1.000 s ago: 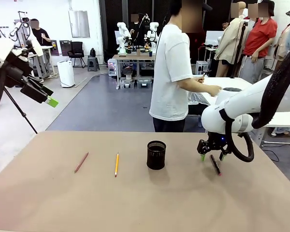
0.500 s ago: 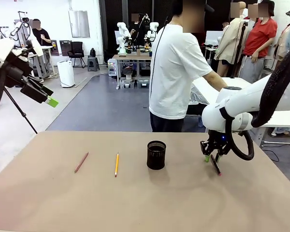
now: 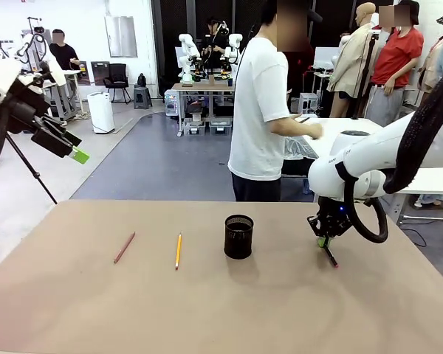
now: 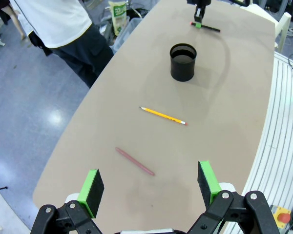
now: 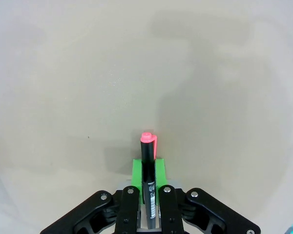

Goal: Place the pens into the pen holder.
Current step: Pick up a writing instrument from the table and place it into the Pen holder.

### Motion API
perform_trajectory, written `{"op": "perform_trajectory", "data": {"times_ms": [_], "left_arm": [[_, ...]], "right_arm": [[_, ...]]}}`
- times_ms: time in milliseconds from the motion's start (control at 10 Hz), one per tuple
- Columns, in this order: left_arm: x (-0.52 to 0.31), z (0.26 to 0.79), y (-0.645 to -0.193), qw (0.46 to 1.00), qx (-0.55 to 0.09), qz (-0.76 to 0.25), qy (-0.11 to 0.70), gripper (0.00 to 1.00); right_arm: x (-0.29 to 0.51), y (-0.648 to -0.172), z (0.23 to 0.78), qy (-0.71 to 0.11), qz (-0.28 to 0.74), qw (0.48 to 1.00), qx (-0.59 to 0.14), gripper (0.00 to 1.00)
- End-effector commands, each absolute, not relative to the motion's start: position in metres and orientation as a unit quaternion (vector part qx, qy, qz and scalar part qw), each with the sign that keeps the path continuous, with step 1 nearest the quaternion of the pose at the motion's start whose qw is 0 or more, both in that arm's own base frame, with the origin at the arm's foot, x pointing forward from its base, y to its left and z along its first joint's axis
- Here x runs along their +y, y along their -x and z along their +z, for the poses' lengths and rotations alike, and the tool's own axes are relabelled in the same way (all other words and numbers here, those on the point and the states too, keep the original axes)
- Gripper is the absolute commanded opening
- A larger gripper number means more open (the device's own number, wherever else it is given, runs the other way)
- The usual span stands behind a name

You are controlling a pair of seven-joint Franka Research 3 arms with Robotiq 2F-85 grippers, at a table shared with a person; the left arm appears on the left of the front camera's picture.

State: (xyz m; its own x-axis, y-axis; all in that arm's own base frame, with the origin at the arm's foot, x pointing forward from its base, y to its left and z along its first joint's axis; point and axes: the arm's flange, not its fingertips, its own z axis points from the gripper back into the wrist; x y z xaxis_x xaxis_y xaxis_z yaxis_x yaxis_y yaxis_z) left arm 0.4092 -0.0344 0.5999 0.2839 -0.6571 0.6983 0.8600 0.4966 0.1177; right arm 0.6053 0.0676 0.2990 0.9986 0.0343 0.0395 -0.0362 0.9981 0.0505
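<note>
Well, the table (image 3: 207,310) is wide, flat and light brown, and its top is plain. Behind it is a big room with a grey floor (image 3: 162,162). A person (image 3: 262,110) in a white shirt stands at the far side of the table, turned to the side. More people and tables are farther back. A white box (image 3: 101,112) stands on the floor.

One cup is on the table: the pen holder (image 3: 238,237). It is black and round and stands upright near the middle. In the left wrist view its inside looks dark. All three pens are outside it. The yellow pencil (image 3: 178,251) lies to the left of it, and the reddish-brown pen (image 3: 124,248) lies farther left. These two do not touch. The dark pen (image 3: 330,257) with a red cap is to the right of the holder, well apart from it.

The right gripper (image 3: 323,241) is down at the table and is closed tight on the dark pen. The pen sits between the two green pads (image 5: 136,171), and its red end sticks out past them. I cannot tell if the pen touches the table. The left gripper (image 3: 72,151) is up high at the left, away from the table. Its jaws are wide open and hold nothing.
</note>
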Motion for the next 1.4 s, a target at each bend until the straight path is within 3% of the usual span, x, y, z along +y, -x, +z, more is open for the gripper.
{"op": "perform_trajectory", "data": {"times_ms": [0,300,600,1000,1100,1200,1300], "left_arm": [[-0.033,0.600,-0.408,0.786,-0.357,-0.484,0.144,1.00],[-0.033,0.600,-0.408,0.786,-0.357,-0.484,0.144,1.00],[-0.033,0.600,-0.408,0.786,-0.357,-0.484,0.144,1.00],[-0.033,0.600,-0.408,0.786,-0.357,-0.484,0.144,1.00],[-0.033,0.600,-0.408,0.786,-0.357,-0.484,0.144,1.00],[-0.033,0.600,-0.408,0.786,-0.357,-0.484,0.144,1.00],[-0.033,0.600,-0.408,0.786,-0.357,-0.484,0.144,1.00]], "right_arm": [[0.068,-0.611,0.298,-0.109,0.075,0.991,-0.036,0.00],[0.066,-0.605,0.335,-0.260,0.160,0.940,-0.153,0.00],[0.077,-0.594,0.364,-0.377,0.282,0.848,-0.244,0.00],[0.074,-0.564,0.396,-0.352,0.403,0.732,-0.421,0.00],[0.072,-0.556,0.405,-0.323,0.387,0.738,-0.448,0.00],[0.088,-0.591,0.400,-0.344,0.377,0.769,-0.384,0.00],[0.088,-0.591,0.400,-0.344,0.377,0.769,-0.384,0.00]]}}
